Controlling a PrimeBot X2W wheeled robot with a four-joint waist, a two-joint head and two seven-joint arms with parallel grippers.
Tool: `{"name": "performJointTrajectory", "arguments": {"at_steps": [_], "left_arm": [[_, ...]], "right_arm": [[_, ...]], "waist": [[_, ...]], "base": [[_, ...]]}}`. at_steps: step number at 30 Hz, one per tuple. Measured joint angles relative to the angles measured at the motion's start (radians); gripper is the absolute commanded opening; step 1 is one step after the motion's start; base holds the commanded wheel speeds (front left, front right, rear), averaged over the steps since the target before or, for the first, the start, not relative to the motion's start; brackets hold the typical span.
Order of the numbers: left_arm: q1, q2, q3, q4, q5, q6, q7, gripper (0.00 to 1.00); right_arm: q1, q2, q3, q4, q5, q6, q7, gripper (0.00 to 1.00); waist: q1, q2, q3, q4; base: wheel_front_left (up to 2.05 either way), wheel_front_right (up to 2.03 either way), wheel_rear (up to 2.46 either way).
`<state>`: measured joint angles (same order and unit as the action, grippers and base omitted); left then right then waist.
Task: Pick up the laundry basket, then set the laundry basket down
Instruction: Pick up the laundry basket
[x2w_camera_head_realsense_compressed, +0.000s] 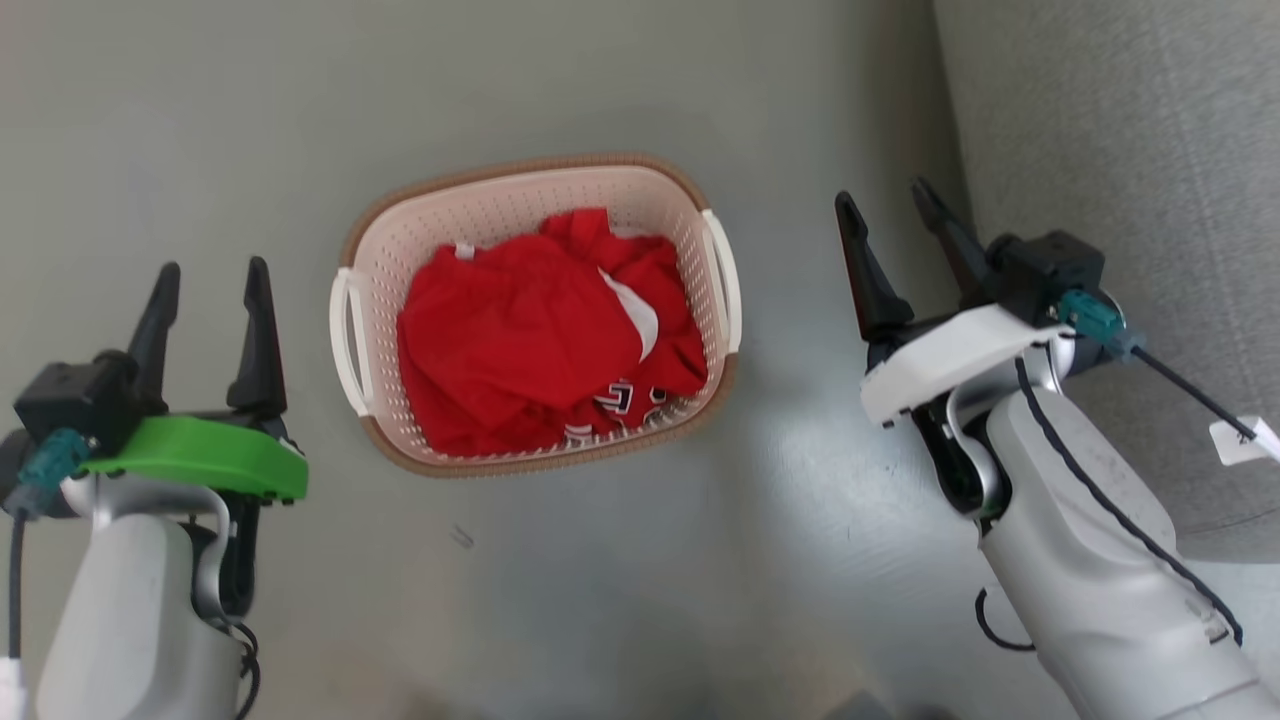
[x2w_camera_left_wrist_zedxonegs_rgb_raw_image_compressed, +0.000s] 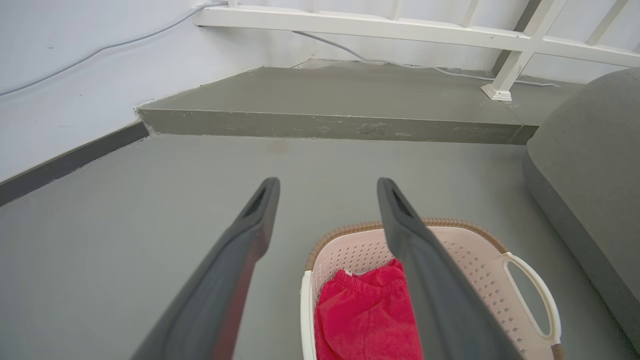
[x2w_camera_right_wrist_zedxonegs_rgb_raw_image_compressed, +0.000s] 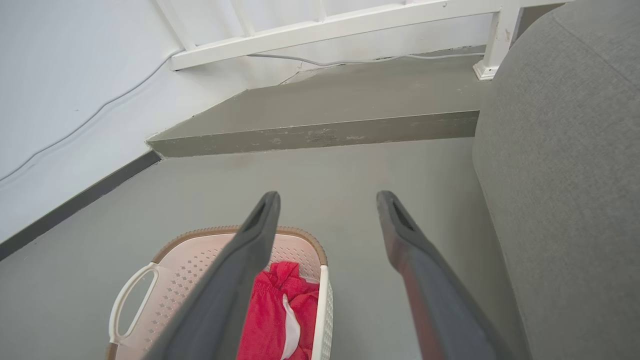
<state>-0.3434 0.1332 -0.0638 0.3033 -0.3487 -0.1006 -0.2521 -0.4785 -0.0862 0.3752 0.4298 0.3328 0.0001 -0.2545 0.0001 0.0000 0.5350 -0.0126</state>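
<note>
Looking down from the head: pre-grasp step, basket (x2w_camera_head_realsense_compressed: 480, 215) of red clothes (x2w_camera_head_realsense_compressed: 520, 330) on the floor (x2w_camera_head_realsense_compressed: 200, 120) between left claw (x2w_camera_head_realsense_compressed: 214, 268) and right claw (x2w_camera_head_realsense_compressed: 884, 195), both spread wide, gripping nothing. Left wrist: hovering up beside the left handle (x2w_camera_left_wrist_zedxonegs_rgb_raw_image_compressed: 304, 320). Right wrist: same by the right handle (x2w_camera_right_wrist_zedxonegs_rgb_raw_image_compressed: 324, 305). Next up, probably lowering and pinching both handles evenly.

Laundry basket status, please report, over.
Left gripper open, right gripper open, both empty. Laundry basket on floor between them, red clothes inside. Grey cushioned furniture close to right gripper.
</note>
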Motion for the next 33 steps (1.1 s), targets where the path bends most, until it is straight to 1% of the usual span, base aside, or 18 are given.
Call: {"name": "performJointTrajectory", "arguments": {"at_steps": [5,14,22,28,33], "left_arm": [[-0.042,0.011,-0.003,0.042,-0.001,-0.007,0.000,1.00],[-0.115,0.026,-0.027,0.131,-0.017,-0.015,0.011,1.00],[-0.187,0.025,-0.047,0.192,-0.039,-0.022,0.015,1.00],[-0.239,0.023,-0.068,0.254,-0.054,-0.023,0.024,1.00],[-0.290,0.018,-0.086,0.318,-0.080,-0.023,0.033,1.00]], "right_arm": [[-0.047,0.005,0.007,0.024,0.000,0.000,0.000,1.00],[-0.122,0.014,0.026,0.102,0.004,0.016,0.012,1.00],[-0.181,0.015,0.027,0.171,0.016,0.018,0.022,1.00],[-0.234,0.016,0.040,0.239,0.024,0.035,0.036,1.00],[-0.287,0.016,0.052,0.294,0.031,0.043,0.038,1.00]], "waist": [[0.0000,0.0000,0.055,0.003],[0.0000,0.0000,0.155,0.007],[0.0001,0.0000,0.224,0.015],[0.0001,0.0000,0.274,0.028],[0.0001,0.0000,0.312,0.042]], "base": [[0.00,0.00,0.00],[0.00,0.00,0.00],[0.00,0.00,0.00],[0.00,0.00,0.00],[0.00,0.00,0.00]]}}
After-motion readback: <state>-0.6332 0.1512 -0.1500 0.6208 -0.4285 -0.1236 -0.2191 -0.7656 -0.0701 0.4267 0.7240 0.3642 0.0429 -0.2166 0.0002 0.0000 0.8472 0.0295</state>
